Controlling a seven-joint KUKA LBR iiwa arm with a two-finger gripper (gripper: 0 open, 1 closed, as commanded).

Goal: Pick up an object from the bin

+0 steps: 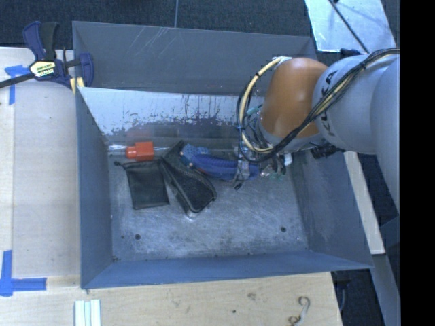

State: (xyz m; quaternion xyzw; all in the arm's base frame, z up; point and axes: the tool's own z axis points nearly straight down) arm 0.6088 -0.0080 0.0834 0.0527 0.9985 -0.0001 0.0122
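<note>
Here the gripper (pixel 240 171) sits low in the bin (pixel 204 236), close to the back wall and right of the floor's middle, under the arm's orange cover (pixel 289 100) and its looped cables. It is right at the right end of a crumpled blue thing (pixel 207 161) that lies along the back edge of the floor. Whether the gripper is open, closed or gripping that blue thing cannot be told. A black pouch-like thing (pixel 192 187) lies slanted against the blue thing's left part, with 1 flat dark rectangle (pixel 146 186) beside it. An orange block (pixel 141 151) rests toward the back left corner. Lettering on the grey arm (pixel 353 107) is crossed by cables and cannot be read.
</note>
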